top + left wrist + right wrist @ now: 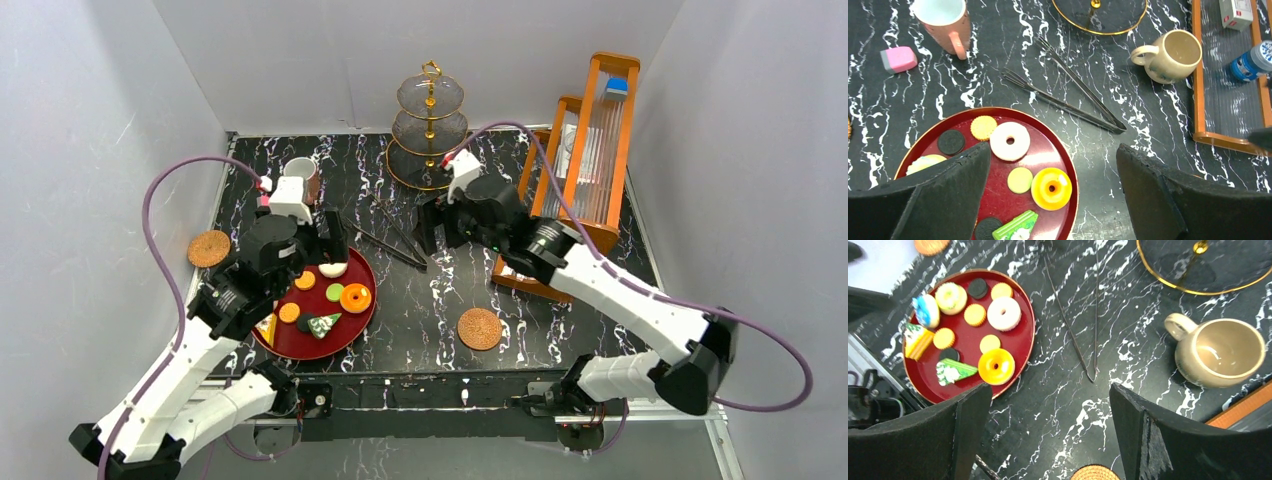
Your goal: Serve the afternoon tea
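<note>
The toy pastries lie on a round red tray (352, 326): a white donut (1009, 140), a yellow donut (1051, 188), a green cake slice (1015, 227) and several cookies. My left gripper (1052, 150) is open and empty above the tray's right part. My right gripper (1049, 387) is open and empty above the bare table, between the tray and the beige mug (1220, 352). The pink mug (300, 175) stands at the back left. The gold three-tier stand (430, 125) is at the back centre. One woven coaster (209, 248) lies at the left, another (479, 328) at the front centre.
Black tongs (395, 240) lie between tray and stand. A wooden rack (585, 165) with a white-capped blue bottle (1253, 60) and a box stands at the right. A pink block (898, 59) lies near the pink mug. White walls close in three sides.
</note>
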You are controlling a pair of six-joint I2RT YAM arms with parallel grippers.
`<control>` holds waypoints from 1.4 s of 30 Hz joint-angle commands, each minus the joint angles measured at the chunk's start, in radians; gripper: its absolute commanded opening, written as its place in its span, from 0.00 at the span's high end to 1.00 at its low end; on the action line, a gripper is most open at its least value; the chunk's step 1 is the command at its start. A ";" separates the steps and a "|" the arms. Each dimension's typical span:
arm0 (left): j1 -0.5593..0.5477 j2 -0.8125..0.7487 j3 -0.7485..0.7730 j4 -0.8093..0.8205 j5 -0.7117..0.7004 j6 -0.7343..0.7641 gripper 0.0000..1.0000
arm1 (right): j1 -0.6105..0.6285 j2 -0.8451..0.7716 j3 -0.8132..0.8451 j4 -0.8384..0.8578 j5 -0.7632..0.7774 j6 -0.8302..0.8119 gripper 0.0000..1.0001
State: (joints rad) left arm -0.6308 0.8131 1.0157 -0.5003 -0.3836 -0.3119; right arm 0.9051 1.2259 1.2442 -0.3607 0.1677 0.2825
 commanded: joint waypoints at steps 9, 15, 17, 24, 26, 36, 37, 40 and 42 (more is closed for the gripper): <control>-0.004 -0.187 -0.057 0.047 -0.091 0.022 0.08 | 0.005 0.282 0.045 0.184 -0.086 -0.153 0.13; -0.004 -0.266 -0.165 0.127 -0.164 0.075 0.08 | 0.005 0.468 0.112 0.225 -0.105 -0.242 0.12; -0.004 -0.299 -0.198 0.148 -0.179 0.079 0.08 | 0.003 0.532 0.144 0.239 -0.082 -0.269 0.11; -0.004 -0.403 -0.280 0.210 -0.155 0.124 0.07 | -0.060 0.685 0.193 0.350 -0.123 -0.309 0.13; -0.004 -0.410 -0.281 0.208 -0.138 0.134 0.08 | -0.075 0.718 0.207 0.366 -0.146 -0.309 0.13; -0.004 -0.378 -0.309 0.192 -0.184 0.144 0.08 | -0.085 0.849 0.263 0.391 -0.231 -0.365 0.10; -0.004 -0.378 -0.309 0.193 -0.186 0.145 0.08 | -0.085 0.855 0.266 0.395 -0.240 -0.367 0.10; -0.004 -0.380 -0.311 0.195 -0.179 0.148 0.08 | -0.086 0.871 0.277 0.396 -0.244 -0.373 0.10; -0.004 -0.381 -0.314 0.196 -0.175 0.148 0.08 | -0.085 0.882 0.295 0.386 -0.252 -0.373 0.09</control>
State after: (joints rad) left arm -0.6308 0.4355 0.7021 -0.3229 -0.5358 -0.1757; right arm 0.8162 2.0941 1.4624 -0.0238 -0.0494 -0.0669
